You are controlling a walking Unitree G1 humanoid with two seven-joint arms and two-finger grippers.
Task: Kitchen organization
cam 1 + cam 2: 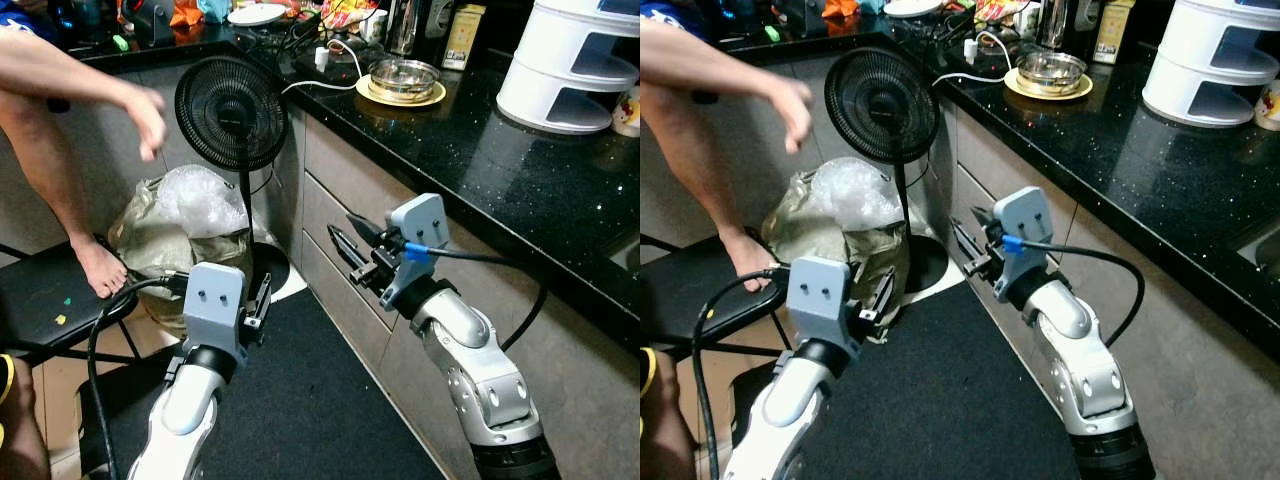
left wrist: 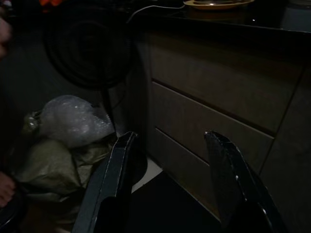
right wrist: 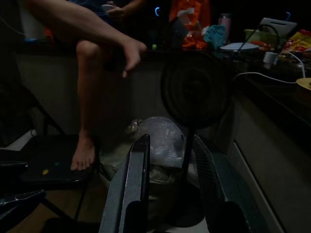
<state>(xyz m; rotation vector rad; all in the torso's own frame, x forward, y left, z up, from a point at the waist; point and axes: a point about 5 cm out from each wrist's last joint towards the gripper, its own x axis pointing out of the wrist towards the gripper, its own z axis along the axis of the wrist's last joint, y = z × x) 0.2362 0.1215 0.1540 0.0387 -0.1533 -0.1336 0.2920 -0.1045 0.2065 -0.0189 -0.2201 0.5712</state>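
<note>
Black counter (image 1: 470, 150) with white rack (image 1: 570, 65)

No legible txt anywhere.

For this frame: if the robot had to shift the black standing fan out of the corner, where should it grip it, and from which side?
Probably the thin upright pole of the fan, just below the round cage. It is narrow enough for two fingers; the cage is wide and looks flimsy. Come from the open mat side with the right gripper, since the cabinet sits beside the fan and the stuffed bag crowds its other side.

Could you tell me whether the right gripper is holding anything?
No, the right gripper hangs empty in front of the drawer fronts, its fingers slightly apart.
</note>
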